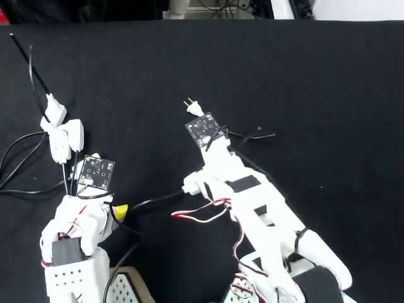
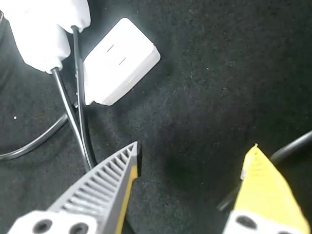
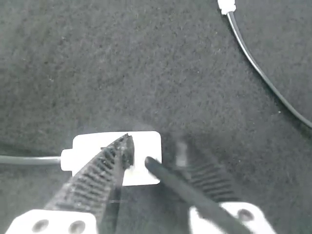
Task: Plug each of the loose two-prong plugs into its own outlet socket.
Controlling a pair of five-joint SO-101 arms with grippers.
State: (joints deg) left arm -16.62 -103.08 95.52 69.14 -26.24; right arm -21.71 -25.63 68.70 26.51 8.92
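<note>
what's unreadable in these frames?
- Right wrist view: whether the right gripper touches the outlet socket; one finger covers it, the other is blurred.
- Left wrist view: the white block beside the outlet socket is cut off by the edge.
- High view: the arm's own wrist hides the right gripper.

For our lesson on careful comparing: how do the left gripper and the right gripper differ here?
The left gripper hangs over bare black cloth, while the right gripper has one fingertip over a white outlet socket. The left gripper has a yellow finger; the right gripper's fingers look grey. Both are open and point down at the cloth.
</note>
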